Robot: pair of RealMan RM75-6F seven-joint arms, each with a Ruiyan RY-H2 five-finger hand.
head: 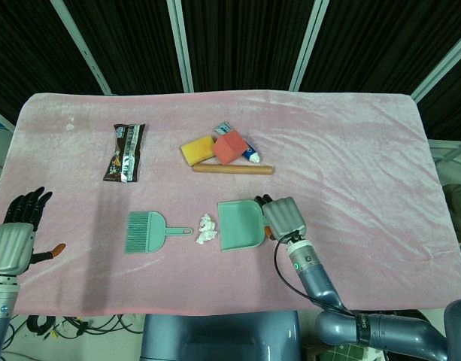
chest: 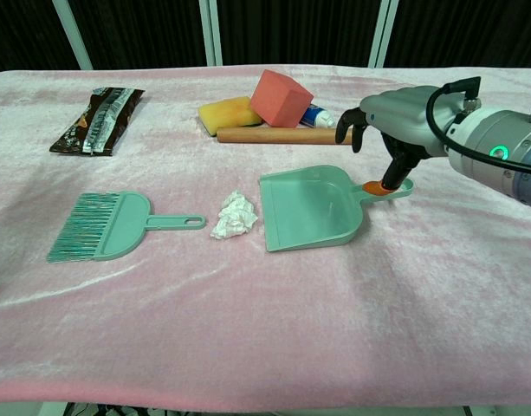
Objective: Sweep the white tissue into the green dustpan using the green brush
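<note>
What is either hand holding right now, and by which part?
Nothing is clearly held. The right hand sits over the dustpan handle, thumb tip not touching it, with no closed grip visible. The left hand is away from everything, fingers apart.

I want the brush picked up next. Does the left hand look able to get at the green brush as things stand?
Probably yes. The green brush lies alone on the pink cloth, nothing on or against it, and only bare cloth lies between it and the open left hand at the table's edge. Actual arm reach can't be confirmed.
</note>
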